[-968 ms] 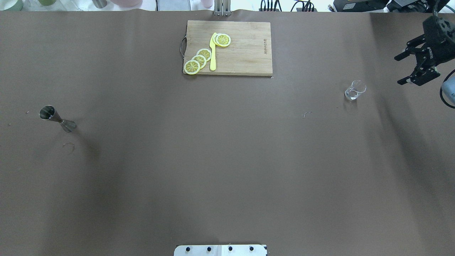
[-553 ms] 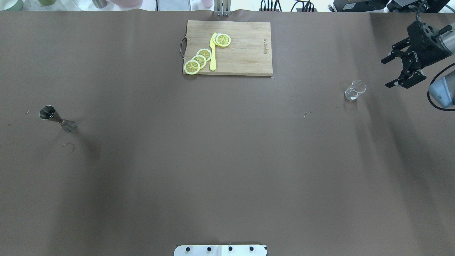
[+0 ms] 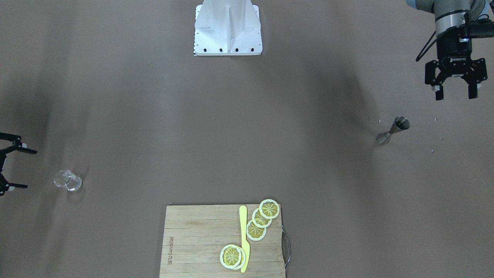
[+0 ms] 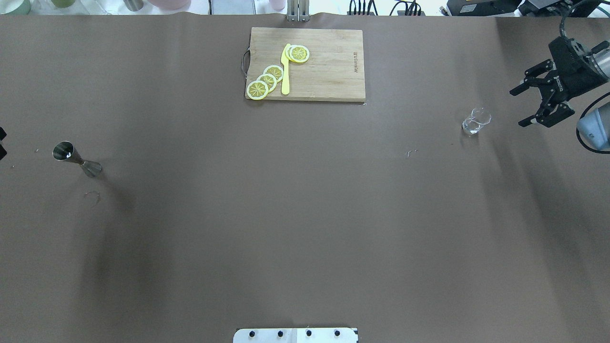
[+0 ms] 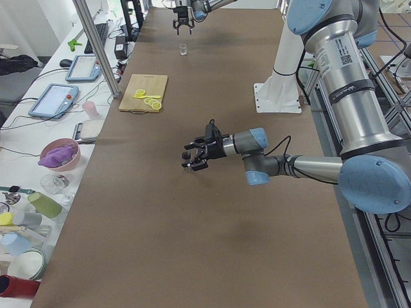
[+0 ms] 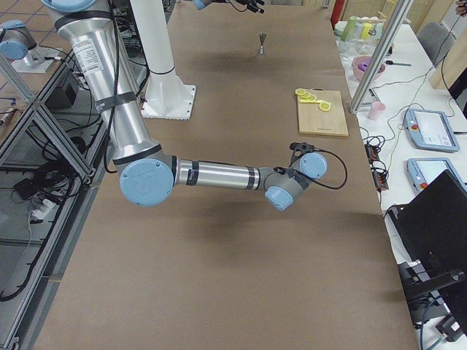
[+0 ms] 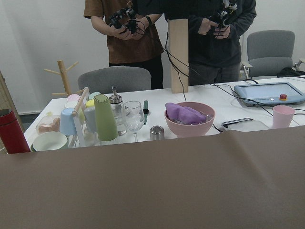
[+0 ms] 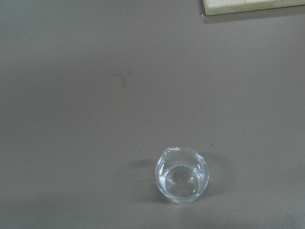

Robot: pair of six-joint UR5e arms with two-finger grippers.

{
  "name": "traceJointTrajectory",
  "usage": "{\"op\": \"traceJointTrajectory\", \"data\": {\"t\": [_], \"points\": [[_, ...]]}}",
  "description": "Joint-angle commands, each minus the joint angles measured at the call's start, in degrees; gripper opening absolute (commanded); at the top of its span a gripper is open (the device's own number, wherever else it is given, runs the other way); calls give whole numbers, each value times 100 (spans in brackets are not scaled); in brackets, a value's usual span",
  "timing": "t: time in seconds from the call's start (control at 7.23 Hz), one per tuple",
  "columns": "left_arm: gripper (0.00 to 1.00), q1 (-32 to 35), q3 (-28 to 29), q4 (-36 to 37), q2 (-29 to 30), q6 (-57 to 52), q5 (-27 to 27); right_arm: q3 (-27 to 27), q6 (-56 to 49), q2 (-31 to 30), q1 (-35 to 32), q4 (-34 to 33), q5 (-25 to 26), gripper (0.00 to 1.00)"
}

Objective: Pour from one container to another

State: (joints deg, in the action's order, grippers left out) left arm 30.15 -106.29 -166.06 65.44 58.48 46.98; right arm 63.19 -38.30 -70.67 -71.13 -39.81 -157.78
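The steel jigger stands upright on the brown table's left part. My left gripper hangs open above the table, off to the jigger's outer side and apart from it; only its tips show at the overhead view's left edge. The clear glass tumbler stands on the right part. My right gripper is open just to the right of the tumbler, not touching it, with nothing between its fingers.
A wooden cutting board with lemon slices and a yellow knife lies at the far middle. The robot base plate is at the near edge. Beyond the table's far edge, cups and a pink bowl crowd a side table.
My right gripper has swung in from the right edge toward the tumbler and dropped slightly nearer. My left gripper's tips have come into the overhead view's left edge. Jigger and tumbler have not moved.
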Motion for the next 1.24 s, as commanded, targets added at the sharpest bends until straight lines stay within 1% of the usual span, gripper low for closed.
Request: {"op": "traceJointTrajectory", "data": {"t": [0.0,0.14,0.28,0.55,0.69,0.83,1.11], "points": [[95,-876,275,-23,117,487,-1002,-52,25,-61,-6,149,-270,100],[95,-1054,328,-23,274,523,-1233,-43,442,-87,-6,149,-367,100],[95,-1264,398,-14,293,611,-1549,-35,716,-88,-6,141,-385,100],[95,-1660,836,-6,363,927,-2260,-43,1550,-87,-6,141,-429,100],[95,-1827,1021,29,503,1398,-2359,-26,1902,-105,-15,149,-420,100],[93,-1898,1084,38,618,1507,-2386,-26,2219,-105,-15,141,-368,100],[93,-1952,1119,117,715,1508,-2492,-34,2851,-79,-6,123,0,100]]}}
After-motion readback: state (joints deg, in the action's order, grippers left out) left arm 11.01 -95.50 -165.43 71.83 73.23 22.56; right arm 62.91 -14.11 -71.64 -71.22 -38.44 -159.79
